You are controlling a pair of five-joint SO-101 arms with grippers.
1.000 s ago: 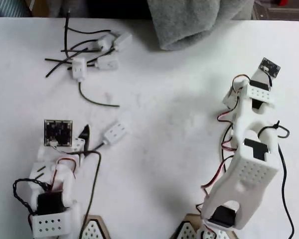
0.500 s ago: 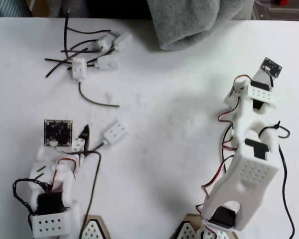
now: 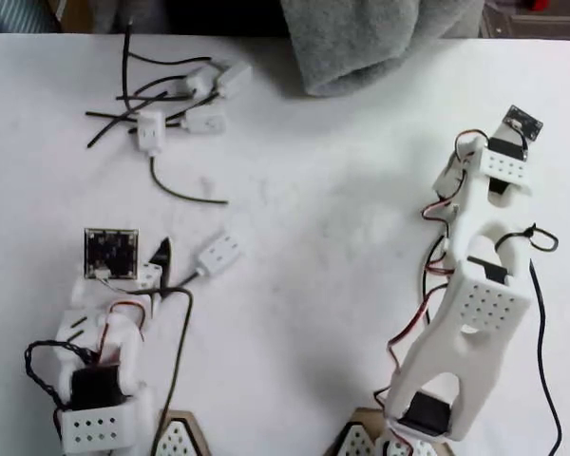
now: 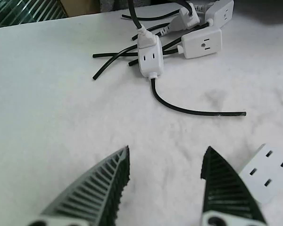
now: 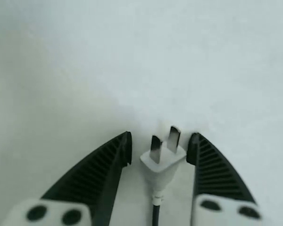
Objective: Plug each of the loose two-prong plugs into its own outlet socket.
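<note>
My right gripper (image 5: 159, 141) is open low over the white table, and a white two-prong plug (image 5: 162, 157) lies between its fingers with the prongs pointing away from the wrist. One finger is almost against the plug. In the high view the right arm (image 3: 475, 294) stretches along the table's right side. My left gripper (image 4: 167, 150) (image 3: 158, 255) is open at the near left with nothing in it. Just beside it lies a loose white outlet socket (image 4: 264, 172) (image 3: 220, 255) on a black cord. A cluster of white sockets (image 3: 185, 109) with black cords lies at the far left.
In the cluster, one socket (image 4: 148, 54) has cords at both ends, and another (image 4: 203, 42) lies face up beside it. A grey cloth (image 3: 370, 38) hangs over the far edge. Wooden pieces (image 3: 176, 437) sit at the near edge between the arm bases.
The right arm has pushed a little farther from its base and to the right. The left arm and the sockets have stayed put.
</note>
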